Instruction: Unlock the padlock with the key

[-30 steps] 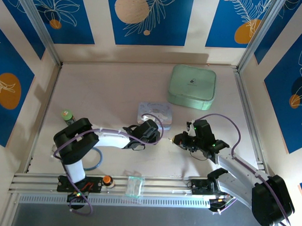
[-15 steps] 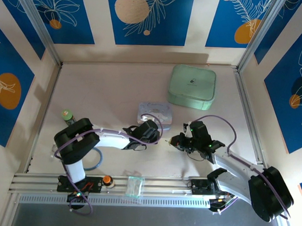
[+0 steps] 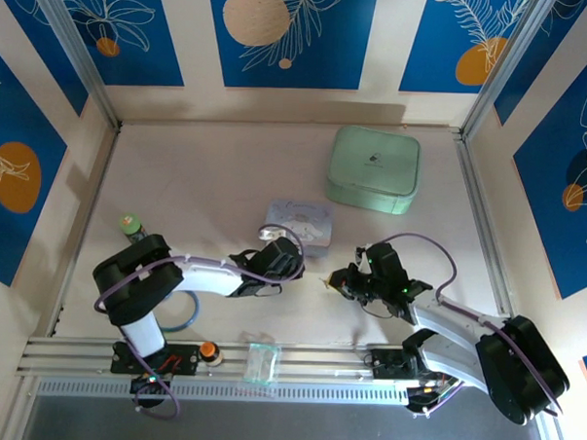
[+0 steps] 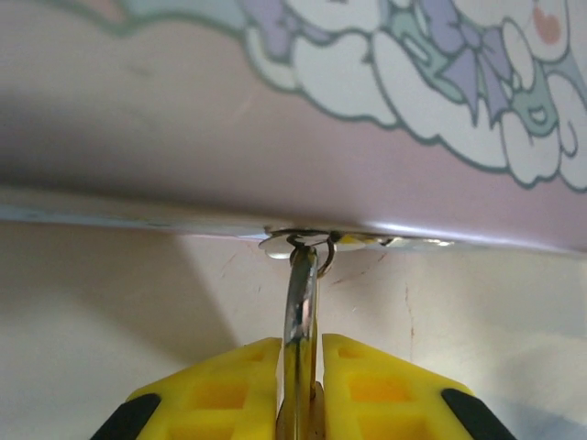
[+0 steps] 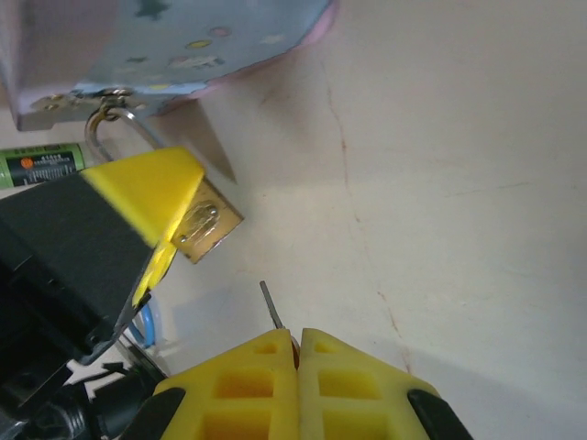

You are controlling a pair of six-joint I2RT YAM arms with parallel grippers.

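Brass padlock (image 5: 206, 225), shackle hooked to the tin (image 5: 183, 41), sits pinched tight in the left gripper (image 4: 301, 357); just right of it, the right gripper (image 5: 296, 344) is clamped fully closed on the key (image 5: 271, 307).

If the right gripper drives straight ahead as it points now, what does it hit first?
Most likely the padlock, clamped in the left gripper: the key sticking out of the right gripper aims at its brass body. Depth is unclear; it could slip past.

Mint-green case (image 3: 373, 169), cartoon tin (image 3: 303, 220), orange knob (image 3: 208, 350); possibly a green bottle (image 3: 129, 226)
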